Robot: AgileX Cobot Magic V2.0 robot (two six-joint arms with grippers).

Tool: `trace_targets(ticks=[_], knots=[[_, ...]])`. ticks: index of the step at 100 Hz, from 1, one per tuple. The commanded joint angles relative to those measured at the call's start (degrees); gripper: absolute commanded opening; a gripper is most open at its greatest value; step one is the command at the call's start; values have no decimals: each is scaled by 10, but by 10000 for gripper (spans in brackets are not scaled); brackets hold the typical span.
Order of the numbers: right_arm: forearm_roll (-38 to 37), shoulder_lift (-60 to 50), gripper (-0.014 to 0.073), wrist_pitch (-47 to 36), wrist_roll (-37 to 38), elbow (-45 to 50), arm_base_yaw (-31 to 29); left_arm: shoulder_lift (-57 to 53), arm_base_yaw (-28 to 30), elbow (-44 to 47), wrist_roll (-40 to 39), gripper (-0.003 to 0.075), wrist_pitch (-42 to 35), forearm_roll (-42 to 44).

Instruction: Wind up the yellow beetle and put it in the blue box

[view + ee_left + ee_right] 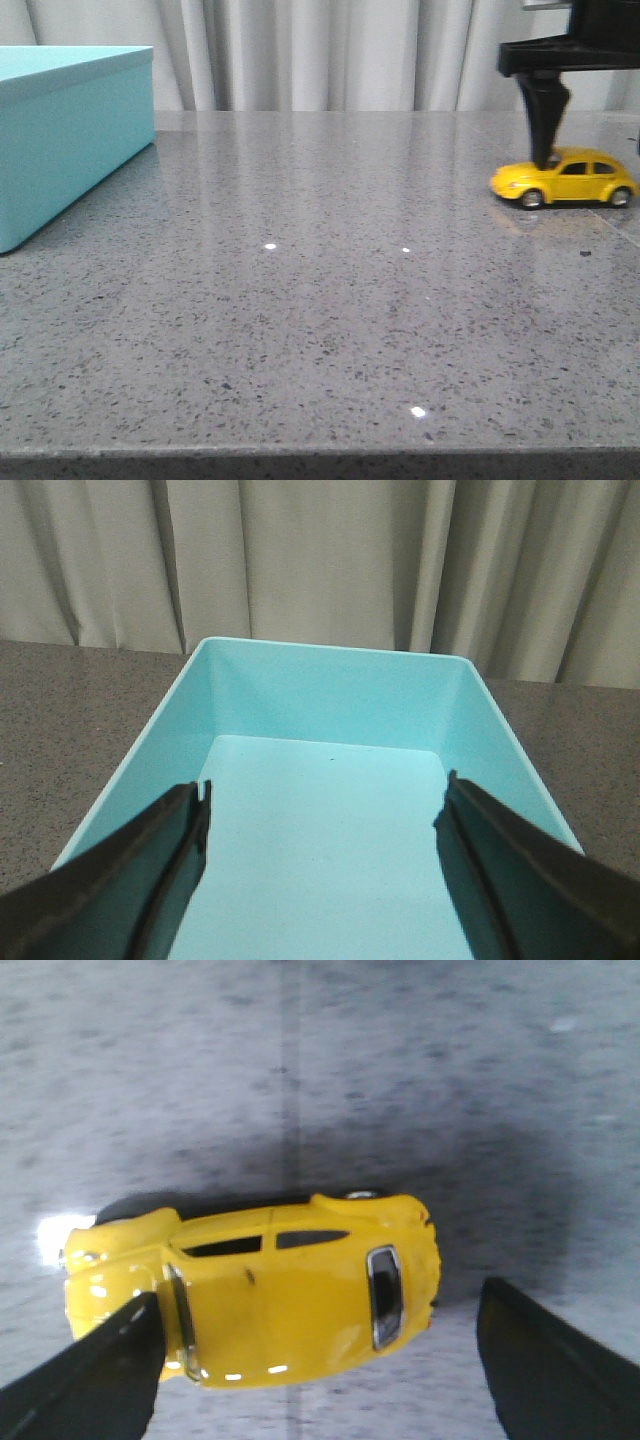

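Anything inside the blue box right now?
The left wrist view shows the blue box with a bare turquoise floor and walls. The open left claw fingers cover the near corners, so those cannot be checked.

glossy yellow beetle, matte blue box

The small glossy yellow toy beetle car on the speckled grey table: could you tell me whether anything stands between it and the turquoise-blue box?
Nothing visible does. Bare speckled grey tabletop lies between the yellow toy beetle car and the open turquoise-blue box; the box interior looks empty.
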Motion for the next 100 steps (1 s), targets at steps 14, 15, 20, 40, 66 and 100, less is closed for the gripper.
trace_targets(ticks=[14,15,20,40,66,100], knots=[[-73,-20,624,35,-3,-10,-43,3,1,-22,-2,461,-45,-5],[-74,-20,624,35,-3,-10,-44,3,1,-22,-2,461,-45,-5],[-74,-21,624,35,-3,-10,-49,3,1,-22,-2,461,-45,-5],[-34,-69,624,32,-16,-12,-40,3,1,-22,-2,461,-68,-5],[-4,-165,624,9,-28,-10,-26,4,1,-22,-2,461,-74,-5],[0,-220,624,-7,-29,18,-26,4,1,-22,-2,461,-77,-5]])
